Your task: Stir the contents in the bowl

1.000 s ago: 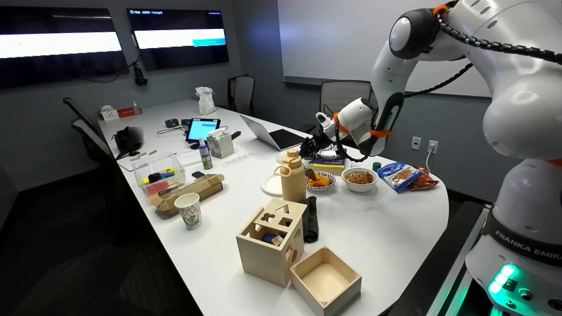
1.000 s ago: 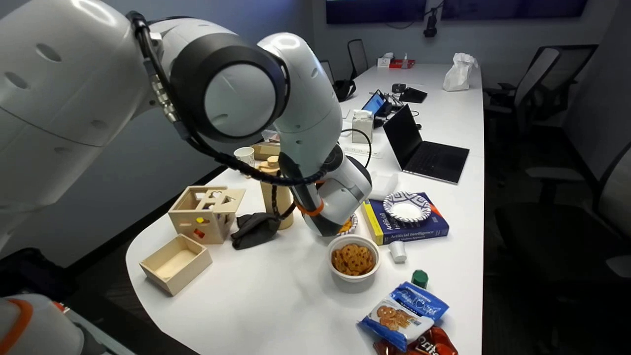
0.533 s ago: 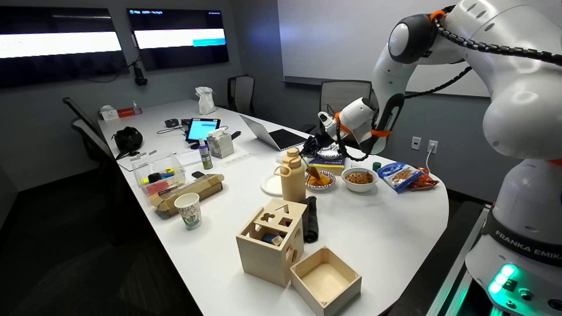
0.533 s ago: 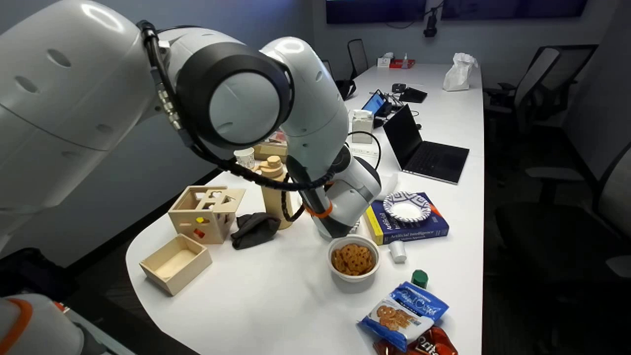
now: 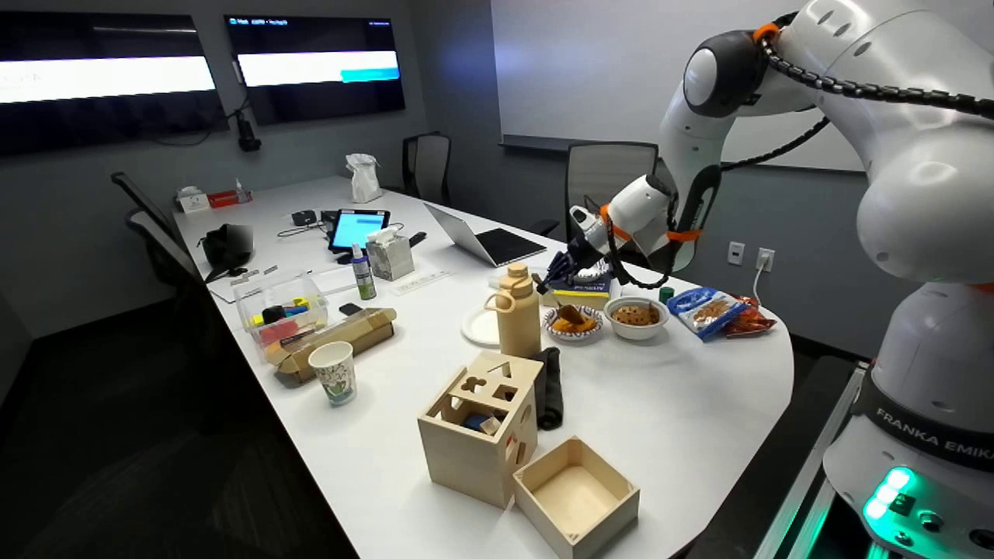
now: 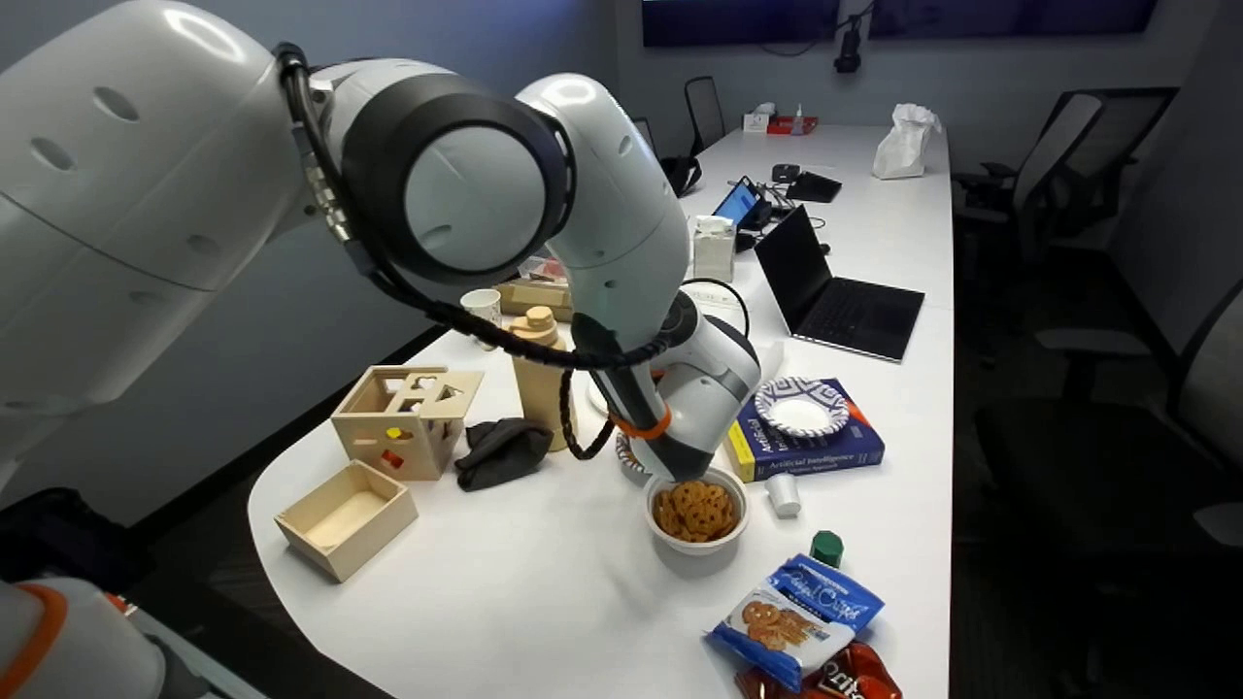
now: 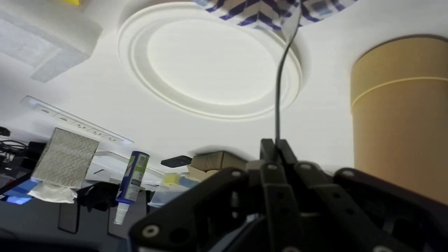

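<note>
The bowl point(image 5: 573, 336) is a small paper bowl with a blue zigzag pattern. It stands on the table between the tan bottle and the white bowl of cookies. Its near side shows at the top of the wrist view point(image 7: 259, 14). The orange contents point(image 5: 578, 328) lie inside it. My gripper point(image 7: 277, 147) is shut on the thin handle of a long metal utensil point(image 7: 279, 94). In an exterior view the gripper point(image 5: 545, 284) is above and beside the bowl, and the utensil slants down with its broad brown-looking head in the contents. The arm hides the gripper and much of the bowl point(image 6: 629, 454).
A tan bottle point(image 5: 519, 314) stands close to the bowl. A flat white plate point(image 7: 213, 63) lies beside it. The white cookie bowl point(image 5: 637, 320) is right by it on the opposite side. A thick book point(image 6: 806, 451) carries a patterned plate point(image 6: 801, 413). Wooden boxes point(image 5: 481, 435) stand farther off.
In an exterior view my gripper and the utensil have moved right, towards the cookie bowl. The utensil's head has moved across the contents, and the bowl has shifted slightly right too.
</note>
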